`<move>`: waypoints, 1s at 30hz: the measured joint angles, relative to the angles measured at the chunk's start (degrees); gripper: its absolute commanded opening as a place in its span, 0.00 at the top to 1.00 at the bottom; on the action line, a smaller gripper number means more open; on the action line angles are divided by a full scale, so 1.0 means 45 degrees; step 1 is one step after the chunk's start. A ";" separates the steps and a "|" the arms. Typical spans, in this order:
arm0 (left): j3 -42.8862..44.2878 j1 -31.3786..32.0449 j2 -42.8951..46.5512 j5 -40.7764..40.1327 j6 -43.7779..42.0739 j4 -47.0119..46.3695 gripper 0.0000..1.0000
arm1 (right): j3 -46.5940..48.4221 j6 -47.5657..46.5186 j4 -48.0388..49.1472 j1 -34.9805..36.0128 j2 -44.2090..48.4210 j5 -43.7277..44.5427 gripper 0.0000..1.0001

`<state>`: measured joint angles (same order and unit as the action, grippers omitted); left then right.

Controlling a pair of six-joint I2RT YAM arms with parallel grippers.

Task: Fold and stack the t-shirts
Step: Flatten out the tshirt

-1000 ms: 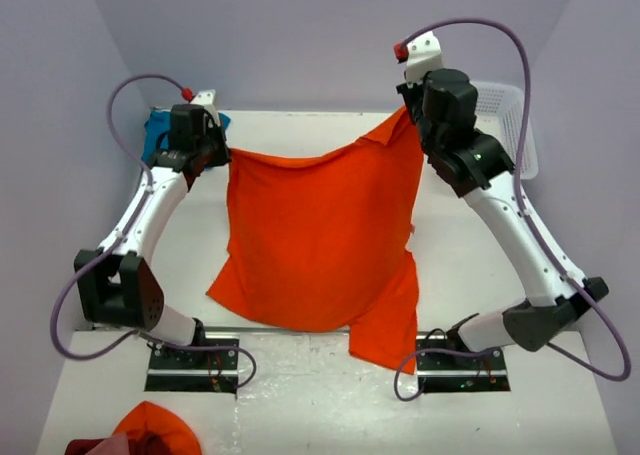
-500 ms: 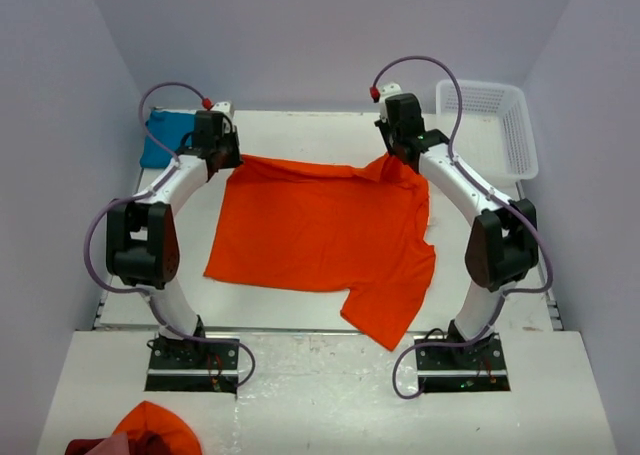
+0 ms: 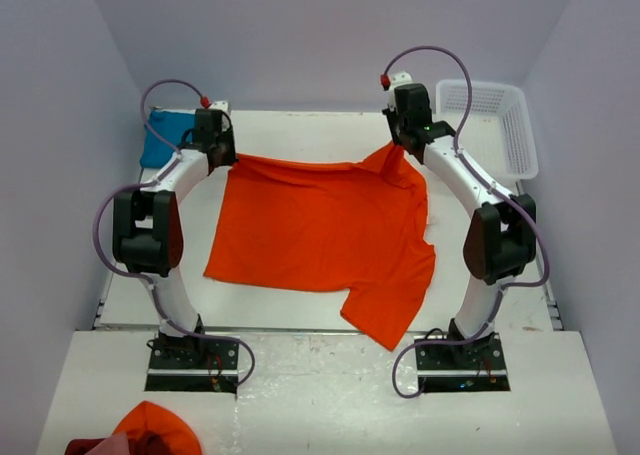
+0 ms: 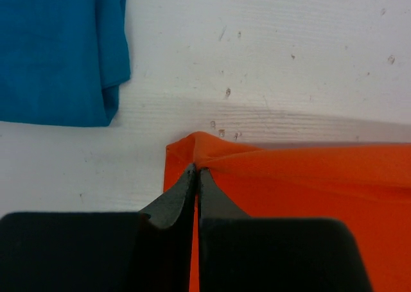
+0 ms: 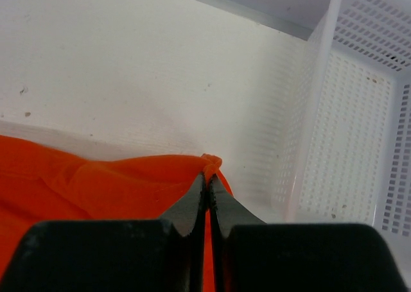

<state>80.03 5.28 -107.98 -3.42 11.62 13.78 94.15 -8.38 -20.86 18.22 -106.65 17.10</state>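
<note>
Fingers [image 4: 174, 202] pinching orange t-shirt [image 3: 320, 225], white basket [image 5: 347, 125] nearby

Two t-shirts on the bench [image 3: 320, 125]: one orange and spread out, one teal and folded.

The orange t-shirt [image 3: 320, 230] lies opened out and mostly flat in the middle. Its far edge is drawn taut between two corners, each clamped in closed jaws, the left jaws on one and the right jaws on the other. The right corner peaks slightly upward, and one sleeve pokes out at the near right, reaching the bench's near edge. The teal t-shirt [image 3: 160, 140] sits folded at the far left corner, near the orange one's left corner but apart from it.
</note>
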 measured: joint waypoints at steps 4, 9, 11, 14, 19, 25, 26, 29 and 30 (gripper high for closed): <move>-0.0053 -0.0083 0.0005 -0.0058 -0.0053 0.0034 1.00 | -0.0058 0.0403 -0.0267 0.0010 0.0146 -0.0029 1.00; -0.0223 -0.0083 0.0112 0.0034 -0.0049 0.0039 1.00 | -0.1195 0.1025 -0.0457 0.0034 0.1175 -0.0010 1.00; -0.0267 -0.0073 0.0126 0.0039 -0.0053 0.0117 1.00 | -0.1447 0.1214 -0.0539 0.0034 0.1501 -0.0005 1.00; -0.0272 -0.0039 0.0141 0.0039 -0.0053 0.0136 1.00 | -0.1637 0.1608 -0.0685 0.0039 0.1880 0.0000 1.00; -0.0272 0.0204 0.0141 -0.0029 -0.0053 0.0335 0.98 | -0.2176 0.2191 -0.0952 0.0199 0.2516 0.0039 1.00; -0.0272 0.0767 0.0141 -0.0491 -0.0049 0.0879 0.97 | -0.3172 0.2875 -0.1307 0.0748 0.3021 0.0277 1.00; -0.0272 0.0865 0.0141 -0.0602 -0.0049 0.0986 0.97 | -0.3385 0.3021 -0.1394 0.0879 0.3084 0.0330 1.00; -0.0272 0.1049 0.0170 -0.0923 -0.0039 0.1277 0.97 | -0.4095 0.3390 -0.1588 0.1195 0.3356 0.0520 1.00; -0.0272 0.1093 0.0194 -0.1049 -0.0034 0.1394 0.97 | -0.4367 0.3531 -0.1710 0.1307 0.3507 0.0627 1.00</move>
<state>78.81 10.20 -107.11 -8.14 11.46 20.05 74.50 7.51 -28.56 24.10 -90.87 19.92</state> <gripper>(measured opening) 0.030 0.006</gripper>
